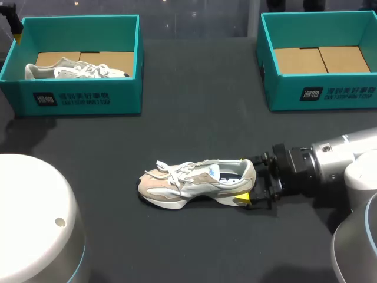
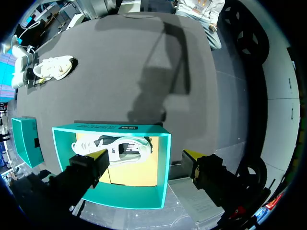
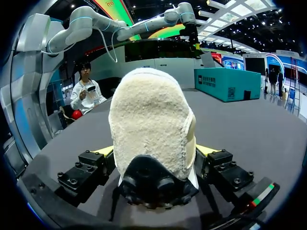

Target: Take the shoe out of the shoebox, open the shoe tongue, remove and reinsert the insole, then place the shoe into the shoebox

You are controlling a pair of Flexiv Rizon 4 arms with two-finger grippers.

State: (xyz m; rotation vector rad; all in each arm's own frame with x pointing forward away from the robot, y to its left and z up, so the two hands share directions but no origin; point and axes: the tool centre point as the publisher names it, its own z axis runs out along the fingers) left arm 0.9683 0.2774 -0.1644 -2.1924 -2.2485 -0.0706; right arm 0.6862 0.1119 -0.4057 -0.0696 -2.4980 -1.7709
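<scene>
Toward the table's (image 1: 194,100) near edge, about midway along it, the shoe (image 1: 197,180) lies upright on its sole. Its long axis runs along that edge, with the toe to the left and the heel to the right. The right gripper (image 1: 248,181) comes in from the right in line with that axis. In the right wrist view its open fingers (image 3: 91,167) stand on both sides of the heel, so I judge it not to be gripping the shoe yet.

The left gripper (image 2: 144,155) hangs wide open over the left box (image 1: 82,97) at the far left corner, well apart from the shoe. That box holds a second shoe (image 1: 76,72). The right box (image 1: 330,94) at the far right corner has no shoe in it.

With the shoe out on the table and the heel between the open right fingers, the tongue step seems to be next. The tongue (image 1: 211,171) and laces (image 1: 174,171) sit on the side away from the right gripper, facing up. The free left arm looks like the one to work them, and it would have to cross from the far corner to the near edge. The shoe could slide or roll if the heel is not held.
</scene>
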